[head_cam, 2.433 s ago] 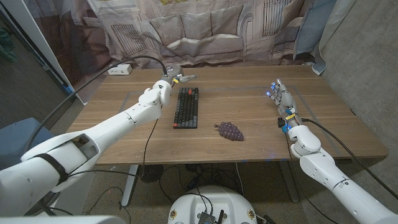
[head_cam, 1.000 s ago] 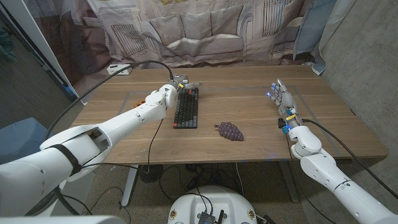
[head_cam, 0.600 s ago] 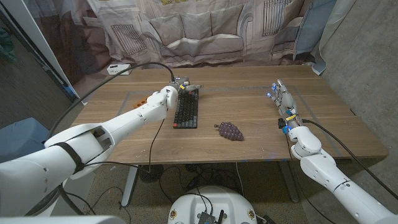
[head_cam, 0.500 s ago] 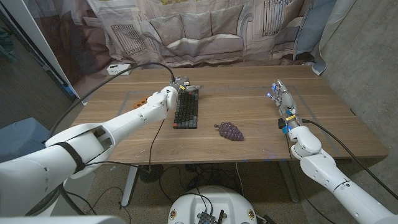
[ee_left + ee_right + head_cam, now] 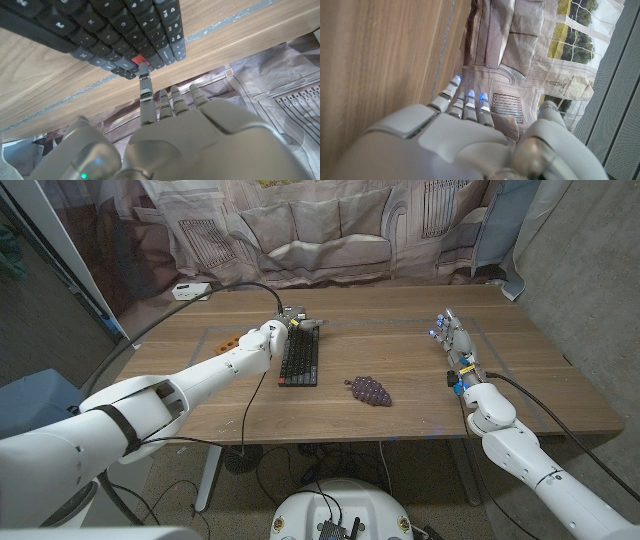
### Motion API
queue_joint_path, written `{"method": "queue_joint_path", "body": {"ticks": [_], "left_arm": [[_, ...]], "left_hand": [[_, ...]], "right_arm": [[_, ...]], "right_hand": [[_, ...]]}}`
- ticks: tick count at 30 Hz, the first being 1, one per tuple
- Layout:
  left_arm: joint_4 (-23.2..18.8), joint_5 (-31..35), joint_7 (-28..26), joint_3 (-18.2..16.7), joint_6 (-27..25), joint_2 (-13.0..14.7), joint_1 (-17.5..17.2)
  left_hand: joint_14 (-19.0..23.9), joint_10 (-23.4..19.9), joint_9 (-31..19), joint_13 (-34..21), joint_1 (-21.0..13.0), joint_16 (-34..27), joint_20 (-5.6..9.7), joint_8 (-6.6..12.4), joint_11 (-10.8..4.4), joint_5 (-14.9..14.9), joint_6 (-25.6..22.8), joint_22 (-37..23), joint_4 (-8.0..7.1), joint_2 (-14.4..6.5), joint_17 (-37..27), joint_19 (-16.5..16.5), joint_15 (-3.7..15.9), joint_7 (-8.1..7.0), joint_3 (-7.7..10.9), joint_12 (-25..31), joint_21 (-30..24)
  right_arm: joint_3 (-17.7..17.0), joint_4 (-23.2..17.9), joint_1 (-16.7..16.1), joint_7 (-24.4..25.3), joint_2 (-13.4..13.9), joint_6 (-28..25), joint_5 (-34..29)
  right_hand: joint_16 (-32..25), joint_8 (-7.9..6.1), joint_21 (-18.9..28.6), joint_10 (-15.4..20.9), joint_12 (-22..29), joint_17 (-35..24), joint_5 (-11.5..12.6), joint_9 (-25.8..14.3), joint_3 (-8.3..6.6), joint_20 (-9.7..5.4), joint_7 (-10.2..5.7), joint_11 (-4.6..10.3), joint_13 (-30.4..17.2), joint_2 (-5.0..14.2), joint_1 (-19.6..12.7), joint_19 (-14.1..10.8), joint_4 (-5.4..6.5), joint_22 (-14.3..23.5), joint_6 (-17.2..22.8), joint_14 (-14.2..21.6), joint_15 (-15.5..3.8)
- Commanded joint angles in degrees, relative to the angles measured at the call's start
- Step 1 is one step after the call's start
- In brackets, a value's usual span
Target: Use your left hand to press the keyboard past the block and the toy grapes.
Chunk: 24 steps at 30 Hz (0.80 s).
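A black keyboard (image 5: 300, 353) lies lengthwise at the table's middle left. My left hand (image 5: 288, 322) is over its far end. In the left wrist view one straight finger (image 5: 145, 85) touches the red key (image 5: 139, 61) at the middle of the keyboard's (image 5: 100, 25) far end, and the other fingers are curled in. Purple toy grapes (image 5: 368, 390) lie right of the keyboard, nearer the front edge. A small orange block (image 5: 228, 341) shows on the table just left of my left forearm. My right hand (image 5: 455, 340) stands at the right side with fingers straight and apart, holding nothing.
A white power strip (image 5: 190, 290) and a black cable sit at the table's far left corner. A printed curtain hangs behind the table (image 5: 400, 310). Bare wood lies between the keyboard and my right hand.
My left hand has moved right and down from beside the keyboard's far left corner onto its far end, one finger now on the red key. The right hand has not moved.
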<state>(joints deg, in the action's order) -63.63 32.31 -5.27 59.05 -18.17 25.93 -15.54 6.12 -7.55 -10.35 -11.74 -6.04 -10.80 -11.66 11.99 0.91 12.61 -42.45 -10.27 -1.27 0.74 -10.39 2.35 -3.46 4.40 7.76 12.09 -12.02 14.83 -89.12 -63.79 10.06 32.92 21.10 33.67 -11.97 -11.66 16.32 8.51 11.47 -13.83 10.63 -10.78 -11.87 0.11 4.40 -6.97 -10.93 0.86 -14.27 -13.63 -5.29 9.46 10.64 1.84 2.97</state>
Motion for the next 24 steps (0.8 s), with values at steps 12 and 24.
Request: {"method": "queue_joint_path", "body": {"ticks": [12, 24], "left_arm": [[1.21, -0.27, 0.45, 1.54, -0.52, -0.71, -0.11], [-0.17, -0.51, 0.66, 1.33, -1.67, -0.10, -0.96]], "left_hand": [[0.06, -0.19, -0.22, -0.03, -0.24, -0.13, -0.01, 0.00, -0.05, 0.31, -0.65, -0.30, 0.20, -0.80, -0.20, 0.07, 0.11, -0.29, -0.26, 0.07, 0.32], [0.07, -0.40, -0.23, -0.03, -0.41, -0.16, -0.01, 0.05, -0.10, 0.31, -1.09, -0.30, 0.28, -0.92, -0.19, 0.17, 0.13, -0.27, -0.25, 0.21, 0.38]], "right_arm": [[-0.03, 0.39, 0.32, -0.56, 0.29, -0.13, 0.32], [-0.18, 0.11, -0.03, -0.41, 0.35, -0.84, 1.03]], "right_hand": [[-0.11, 0.21, -0.49, 0.37, 0.15, 0.15, 0.01, -0.12, 0.17, -0.03, 0.02, 0.02, -0.16, 0.47, -0.09, -0.55, -0.08, 0.35, 0.79, 0.26, 0.19], [-0.13, 0.20, -0.75, 0.53, 0.19, 0.26, 0.01, -0.12, 0.23, -0.01, 0.03, -0.01, -0.16, 0.53, -0.06, -0.68, -0.14, 0.36, 0.92, 0.36, 0.17]]}}
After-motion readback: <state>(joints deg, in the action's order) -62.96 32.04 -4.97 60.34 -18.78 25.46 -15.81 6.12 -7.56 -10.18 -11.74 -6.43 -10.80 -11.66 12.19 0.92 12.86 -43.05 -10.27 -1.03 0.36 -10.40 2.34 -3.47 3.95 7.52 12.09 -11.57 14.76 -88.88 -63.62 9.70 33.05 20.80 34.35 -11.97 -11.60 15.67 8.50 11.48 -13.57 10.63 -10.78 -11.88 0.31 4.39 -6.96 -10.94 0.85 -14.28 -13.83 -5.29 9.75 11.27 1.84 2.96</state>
